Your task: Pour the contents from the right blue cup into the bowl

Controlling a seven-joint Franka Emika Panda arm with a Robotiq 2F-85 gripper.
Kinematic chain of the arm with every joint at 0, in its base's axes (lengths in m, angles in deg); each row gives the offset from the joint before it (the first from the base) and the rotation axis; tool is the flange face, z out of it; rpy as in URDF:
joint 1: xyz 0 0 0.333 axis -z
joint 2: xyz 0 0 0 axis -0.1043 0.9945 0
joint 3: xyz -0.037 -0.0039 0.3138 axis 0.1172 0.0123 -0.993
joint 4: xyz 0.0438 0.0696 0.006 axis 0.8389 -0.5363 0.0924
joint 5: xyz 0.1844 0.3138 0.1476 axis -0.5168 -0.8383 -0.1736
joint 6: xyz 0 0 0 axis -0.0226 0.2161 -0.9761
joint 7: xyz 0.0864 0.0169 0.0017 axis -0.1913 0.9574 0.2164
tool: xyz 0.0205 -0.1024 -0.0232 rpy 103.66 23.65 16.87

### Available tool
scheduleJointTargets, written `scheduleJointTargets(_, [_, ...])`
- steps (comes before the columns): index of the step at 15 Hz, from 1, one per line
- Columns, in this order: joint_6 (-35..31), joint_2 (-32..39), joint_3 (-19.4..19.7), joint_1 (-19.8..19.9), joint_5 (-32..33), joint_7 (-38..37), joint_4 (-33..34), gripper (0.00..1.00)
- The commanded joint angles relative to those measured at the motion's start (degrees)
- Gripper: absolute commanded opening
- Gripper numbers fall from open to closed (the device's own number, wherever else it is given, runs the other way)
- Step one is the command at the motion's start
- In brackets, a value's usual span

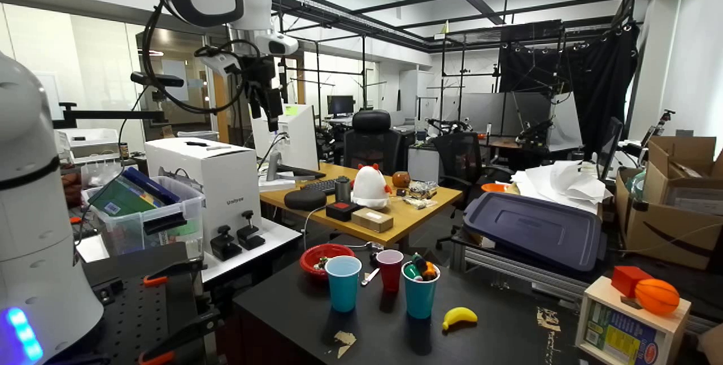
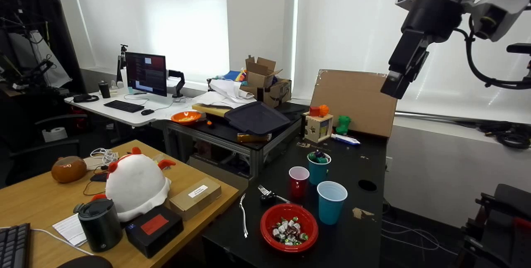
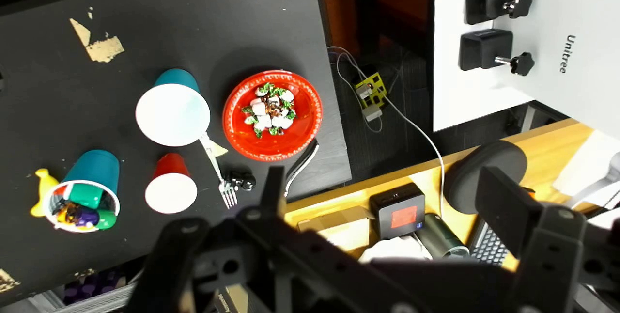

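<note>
The right blue cup (image 1: 420, 300) stands upright on the black table, filled with small colourful objects. It also shows in an exterior view (image 2: 317, 174) and in the wrist view (image 3: 102, 170). The red bowl (image 2: 286, 209) sits near the table's end and holds several small white and green pieces. It also shows in an exterior view (image 1: 309, 266) and in the wrist view (image 3: 306, 120). My gripper (image 1: 265, 118) hangs high above the table, apart from the cups and the bowl. In the wrist view the gripper (image 3: 388, 196) has its fingers wide apart with nothing between them.
The lighter blue cup (image 1: 343, 291) stands between the bowl and the right blue cup. A smaller red cup (image 1: 390, 274) stands close by. A fork (image 3: 225, 189) lies near the bowl. A toy banana (image 1: 460, 316) and a wooden box (image 2: 318, 129) are on the same table.
</note>
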State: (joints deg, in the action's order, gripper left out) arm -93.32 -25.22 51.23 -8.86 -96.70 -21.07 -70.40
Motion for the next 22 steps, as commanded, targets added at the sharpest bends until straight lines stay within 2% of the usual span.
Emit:
scheduleJointTargets(1, [0.34,-0.05,-0.59,0.65,-0.36,0.27,0.14,1.0])
scheduleJointTargets(7, [-0.07,0.73,-0.3,2.24,1.07,0.15,0.49,1.0])
scheduleJointTargets(13, [-1.49,3.73,1.14,7.79,3.58,-0.67,2.41,1.0])
scheduleJointTargets(18, [-3.77,10.72,4.52,13.75,5.34,-1.47,6.46,1.0])
scheduleJointTargets(22, [-3.59,17.0,6.76,16.59,5.7,-1.63,11.23,1.0])
